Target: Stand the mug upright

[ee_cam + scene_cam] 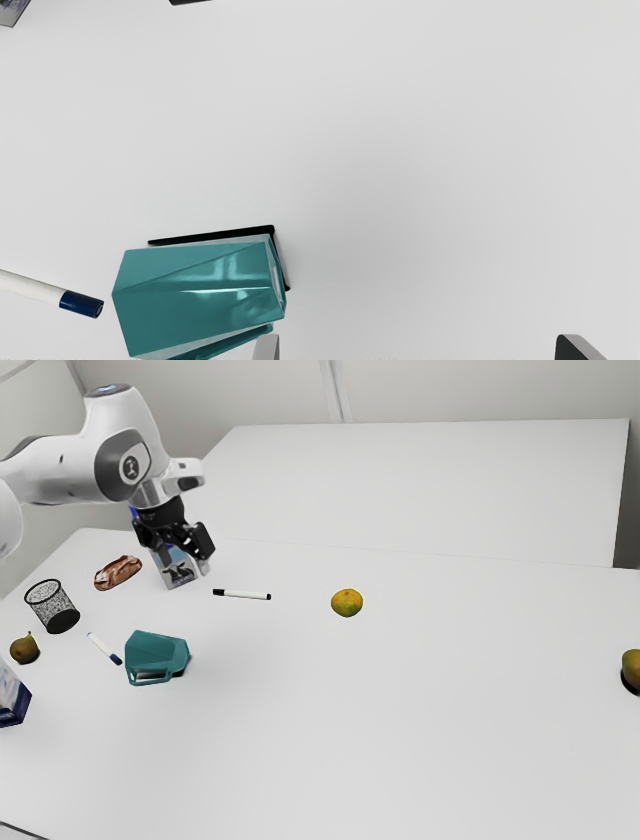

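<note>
Our claw [186, 561] stands wide, with nothing held, its two fingertips well apart in the wrist view. We have it above the table [400, 710], toward the far side at the exterior view's left. Our arm comes in from that left and bends at the wrist, so the hand points down, tilted slightly toward the exterior view's right. Behind the claw is a printed box [178, 572], partly hidden by it.

Nearer than the claw, the teal mug [158, 650] lies on its side, handle on the near side. From the wrist we see it outside the gap between our fingers, one fingertip overlapping its handle side in the view; its mouth is hard to make out.

A blue-capped marker [104, 649] lies just left of the mug; a black-capped marker [241, 595] lies to its far right. Farther out we see the bread [118, 572], mesh cup [52, 607] and pear [24, 649] leftward, the orange fruit [347, 602] rightward. The exterior view's edges cut off a carton [10, 698], left, and another fruit [632, 667], right.
</note>
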`<state>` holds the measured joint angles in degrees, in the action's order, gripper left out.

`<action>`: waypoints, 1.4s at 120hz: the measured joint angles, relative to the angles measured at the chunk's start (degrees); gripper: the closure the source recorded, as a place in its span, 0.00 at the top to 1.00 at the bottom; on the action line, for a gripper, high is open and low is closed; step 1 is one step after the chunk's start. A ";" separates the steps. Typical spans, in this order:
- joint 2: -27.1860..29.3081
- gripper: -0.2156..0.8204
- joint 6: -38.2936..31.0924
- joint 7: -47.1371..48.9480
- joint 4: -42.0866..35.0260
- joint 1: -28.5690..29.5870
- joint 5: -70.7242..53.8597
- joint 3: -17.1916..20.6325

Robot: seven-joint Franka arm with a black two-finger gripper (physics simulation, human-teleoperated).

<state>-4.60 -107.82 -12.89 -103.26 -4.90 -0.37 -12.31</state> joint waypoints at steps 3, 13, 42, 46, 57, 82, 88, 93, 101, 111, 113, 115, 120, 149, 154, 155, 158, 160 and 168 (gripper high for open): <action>0.00 0.79 0.00 0.03 -0.12 -0.13 0.08 -0.03; 0.34 0.79 -0.04 -0.10 -0.45 0.13 0.17 0.22; -1.32 0.79 -0.30 -4.21 -0.14 7.42 2.03 -0.23; -2.01 0.79 -0.31 -5.14 -0.13 8.41 2.68 -0.62; -4.22 0.79 -0.28 -7.97 -0.13 11.11 5.17 -1.51; -10.55 0.79 0.38 -15.46 1.78 17.62 10.61 -1.75; -11.67 0.79 0.72 -17.21 2.15 18.53 11.93 -1.75; -12.30 0.79 1.06 -18.62 2.32 19.43 13.17 -1.78; -13.46 0.79 1.82 -20.78 2.62 20.50 15.60 -2.20; -15.45 0.79 3.02 -23.28 3.90 21.47 18.35 -2.50; -15.86 0.79 3.26 -23.77 4.18 21.68 18.92 -2.54; -16.27 0.79 3.56 -24.24 4.42 21.85 19.46 -2.56; -17.27 0.79 4.34 -25.40 5.20 22.37 20.82 -2.64; -22.13 0.79 9.08 -31.12 7.45 25.32 29.56 -2.71; -22.61 0.79 9.67 -31.90 7.43 25.73 31.06 -2.71; -22.69 0.79 9.79 -32.04 7.43 25.82 31.36 -2.71; -22.86 0.79 10.11 -32.48 7.43 26.06 32.35 -2.72; -22.96 0.79 10.32 -32.76 7.43 26.21 32.97 -2.72; -23.32 0.79 11.15 -33.76 7.43 26.82 35.62 -2.87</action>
<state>-27.93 -96.67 -46.65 -95.82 21.92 35.25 -15.18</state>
